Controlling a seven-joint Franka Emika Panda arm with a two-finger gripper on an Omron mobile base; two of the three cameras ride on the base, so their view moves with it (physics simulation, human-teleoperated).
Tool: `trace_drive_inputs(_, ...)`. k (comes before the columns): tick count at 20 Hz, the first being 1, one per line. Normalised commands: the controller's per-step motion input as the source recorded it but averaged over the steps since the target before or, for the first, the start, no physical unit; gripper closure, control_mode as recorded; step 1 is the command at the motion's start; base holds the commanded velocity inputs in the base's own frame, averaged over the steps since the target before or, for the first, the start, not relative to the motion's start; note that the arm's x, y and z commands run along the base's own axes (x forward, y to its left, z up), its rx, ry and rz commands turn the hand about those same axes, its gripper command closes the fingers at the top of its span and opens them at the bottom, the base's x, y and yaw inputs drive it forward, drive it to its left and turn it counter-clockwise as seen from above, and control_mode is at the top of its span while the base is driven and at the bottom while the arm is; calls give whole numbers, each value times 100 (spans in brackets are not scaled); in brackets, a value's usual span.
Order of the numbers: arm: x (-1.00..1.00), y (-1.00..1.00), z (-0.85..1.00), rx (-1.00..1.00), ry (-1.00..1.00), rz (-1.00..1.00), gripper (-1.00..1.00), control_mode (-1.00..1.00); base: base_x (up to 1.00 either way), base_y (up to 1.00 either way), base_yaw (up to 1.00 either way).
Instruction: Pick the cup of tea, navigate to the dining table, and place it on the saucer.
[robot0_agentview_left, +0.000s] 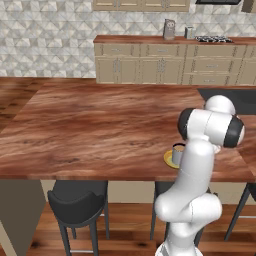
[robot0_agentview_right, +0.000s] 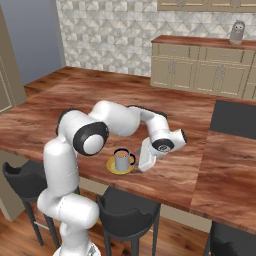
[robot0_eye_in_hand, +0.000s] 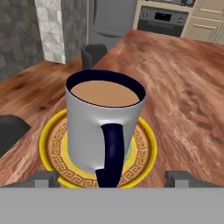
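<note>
The cup of tea (robot0_eye_in_hand: 100, 122), a grey mug holding light brown liquid, stands upright in the middle of the yellow saucer (robot0_eye_in_hand: 52, 144) near the front edge of the dining table (robot0_eye_in_hand: 183, 87). Its dark loop handle (robot0_eye_in_hand: 111, 151) points straight at my gripper (robot0_eye_in_hand: 111, 178). The gripper is open, with a fingertip on each side of the handle and well apart from it. In the right base view the hand (robot0_agentview_right: 145, 157) hovers low just right of the cup (robot0_agentview_right: 121, 159) and saucer (robot0_agentview_right: 120, 169). My arm partly covers the cup (robot0_agentview_left: 178, 153) and saucer (robot0_agentview_left: 169, 160) in the left base view.
Black stools (robot0_agentview_left: 77, 202) (robot0_agentview_right: 127, 212) are tucked under the table's near edge. A dark panel (robot0_agentview_right: 235, 117) lies in the table top at the right. Beige cabinets (robot0_agentview_left: 165, 62) with a stove top (robot0_agentview_left: 212, 39) line the back wall. A fridge (robot0_eye_in_hand: 111, 19) stands beyond the table.
</note>
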Motion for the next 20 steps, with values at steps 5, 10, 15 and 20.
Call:
trace_drive_inputs(5, -36, -6, 44, 0, -8, 0, -100, -100, 0, 0, 0)
trace_drive_inputs(10, -52, 0, 57, 0, -12, -1, -100, -100, 0, 0, 0)
trace_drive_inputs(15, -60, 0, 61, 0, -7, -5, -100, -100, 0, 0, 0)
trace_drive_inputs(20, -56, 0, 73, 0, -6, -7, -100, -100, 0, 0, 0)
